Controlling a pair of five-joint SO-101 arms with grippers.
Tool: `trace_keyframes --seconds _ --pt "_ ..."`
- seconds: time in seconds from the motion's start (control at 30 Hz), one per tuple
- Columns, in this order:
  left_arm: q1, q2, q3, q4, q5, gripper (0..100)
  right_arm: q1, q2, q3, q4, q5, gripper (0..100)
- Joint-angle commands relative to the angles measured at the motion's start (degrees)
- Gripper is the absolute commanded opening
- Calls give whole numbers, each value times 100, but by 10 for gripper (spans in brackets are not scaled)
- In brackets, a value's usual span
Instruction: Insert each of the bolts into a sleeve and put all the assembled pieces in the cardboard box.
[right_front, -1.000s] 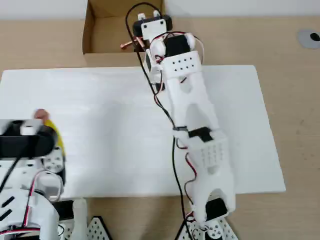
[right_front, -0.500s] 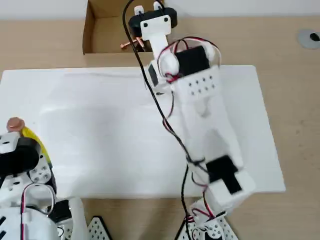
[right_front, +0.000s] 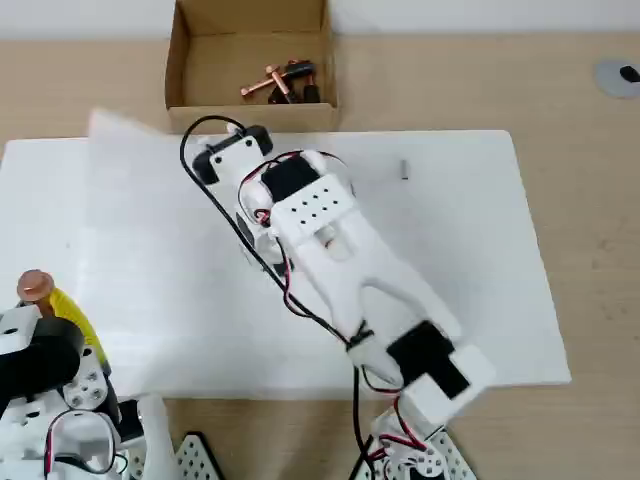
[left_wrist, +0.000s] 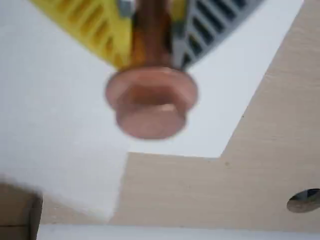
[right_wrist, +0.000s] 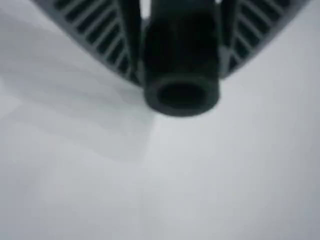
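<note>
Two robot arms work over a white mat (right_front: 480, 250) midway through an assembly job. The left gripper (left_wrist: 152, 35) is clenched on the shank of a copper bolt (left_wrist: 150, 102), whose broad head juts out past the yellow and grey fingertips. The right gripper (right_wrist: 182, 30) is clamped around a black sleeve (right_wrist: 182, 75), whose open bore faces the mat below. In the high view the left arm sits at the mat's near left corner, while the right arm (right_front: 330, 230) stretches across the middle, leaving the two parts well apart. Several finished pieces (right_front: 280, 82) already lie in the cardboard box (right_front: 178, 70) at the far edge of the table (right_front: 590, 200), and a small dark item (right_front: 404, 168), too small to identify, rests on the mat near the box. The next step appears to be bringing bolt and sleeve together, which is where trouble could start. A slight tilt of either part could make the bolt catch on the sleeve's rim instead of entering. A push against that jam could twist the bolt in its narrow grip or knock the sleeve loose onto the mat. The free end of the bolt's shank is hidden behind the fingers, so its readiness to enter cannot be judged. The right arm's looping cable could also snag as it swings.
</note>
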Motion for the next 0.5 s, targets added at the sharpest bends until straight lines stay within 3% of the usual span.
trace_keyframes --seconds 0.0,0.17,0.33,0.47 --pt "-44 40 -246 9 35 4 127 259 13 -457 35 10" --pt "-44 48 -246 18 -70 4 207 1042 -66 -475 589 12" --pt "-44 48 -246 18 -202 4 295 1754 -743 -440 677 23" --pt "-62 48 -246 18 -334 4 268 2018 -1314 -97 677 146"
